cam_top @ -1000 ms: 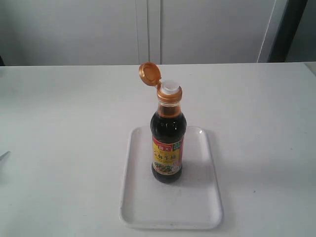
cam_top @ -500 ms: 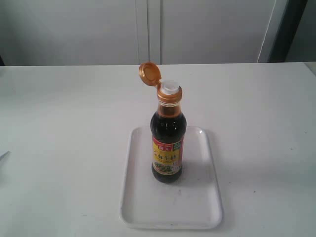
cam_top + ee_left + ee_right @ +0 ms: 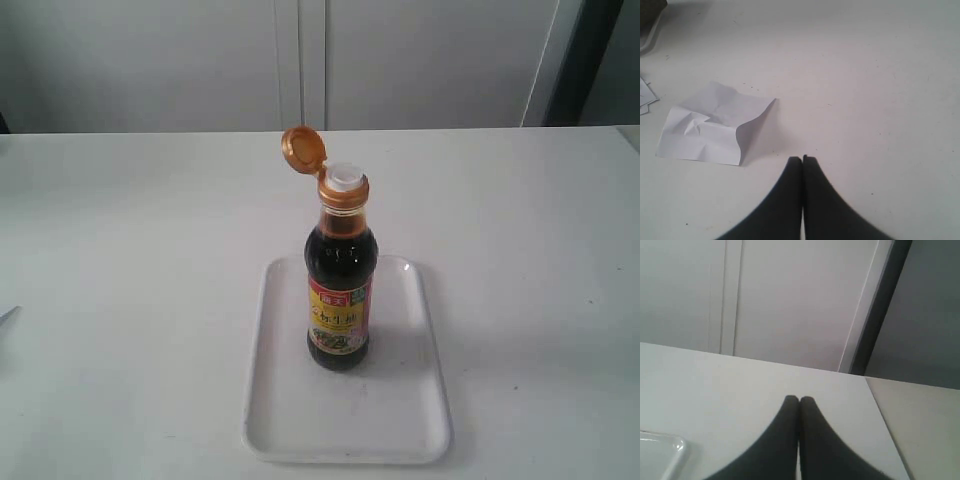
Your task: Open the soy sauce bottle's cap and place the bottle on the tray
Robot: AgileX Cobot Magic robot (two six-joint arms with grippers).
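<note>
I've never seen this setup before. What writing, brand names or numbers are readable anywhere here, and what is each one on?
Label on the soy sauce bottle, red band at top: small characters, too blurred to read.
Same label, yellow middle: larger dark Chinese characters, too blurred to quote.
Cap: no writing visible.
Tray: no writing visible.
Crumpled paper: the side that shows is blank.

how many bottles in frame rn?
1. A small clear bottle of dark soy sauce stands upright on the flat white rectangular plastic tray, its orange-gold flip cap open. Wrist views show no others.
</note>
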